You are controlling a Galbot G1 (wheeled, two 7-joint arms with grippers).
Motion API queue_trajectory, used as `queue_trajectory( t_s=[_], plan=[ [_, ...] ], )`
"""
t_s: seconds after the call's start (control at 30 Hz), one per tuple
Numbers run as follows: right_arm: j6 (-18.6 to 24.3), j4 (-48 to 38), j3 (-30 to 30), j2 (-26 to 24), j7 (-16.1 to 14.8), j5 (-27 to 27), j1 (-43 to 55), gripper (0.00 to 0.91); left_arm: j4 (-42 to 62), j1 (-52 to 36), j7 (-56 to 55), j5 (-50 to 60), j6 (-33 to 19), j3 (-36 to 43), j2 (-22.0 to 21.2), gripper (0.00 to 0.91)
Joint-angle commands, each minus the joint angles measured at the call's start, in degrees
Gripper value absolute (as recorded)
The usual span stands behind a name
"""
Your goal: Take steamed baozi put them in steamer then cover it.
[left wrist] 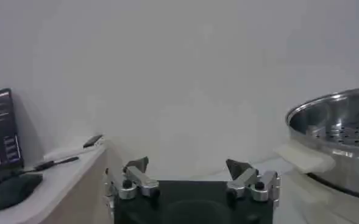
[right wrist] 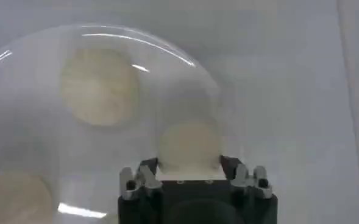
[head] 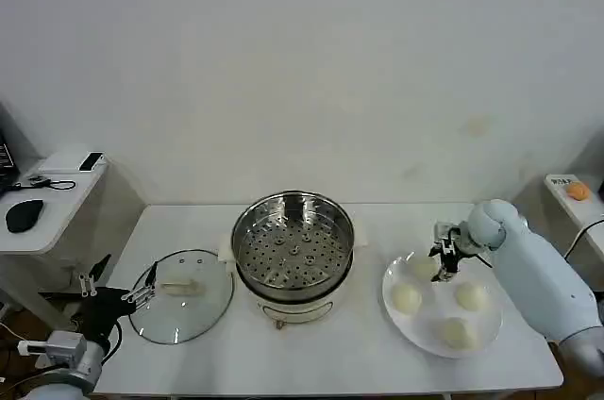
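Buns [head: 406, 299] sit on the plate [head: 425, 336] beside the steamer [head: 293, 241]. Right gripper [right wrist: 189, 165], jaws wide, straddles one [right wrist: 189, 145]; squeezing hard could dent it. Left gripper [left wrist: 188, 170], open, waits by the lid [head: 181, 295].

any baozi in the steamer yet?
No. In the head view the steamer shows only its bare perforated floor, and all four baozi still sit on the white plate beside it.
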Motion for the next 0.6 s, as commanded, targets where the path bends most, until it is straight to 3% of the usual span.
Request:
queue_trajectory(
  t_s=[0.03,0.4,0.6],
  plan=[
    [0.0,-0.2,0.1,0.3,0.1,0.0,0.2,0.645,0.1,0.0,0.0,0.0,0.0,0.1,0.0,0.907],
    [-1.5,7.9,0.2,-5.4,-0.8,5.5,1.0,0.635,1.0,-0.8,-0.3,0.2,0.0,0.8,-0.5,0.907],
    [-3.7,14.0,-3.3,-9.4,-2.2,13.1,7.8,0.635,1.0,-1.3,-0.6,0.5,0.0,1.2,-0.9,0.907]
  ],
)
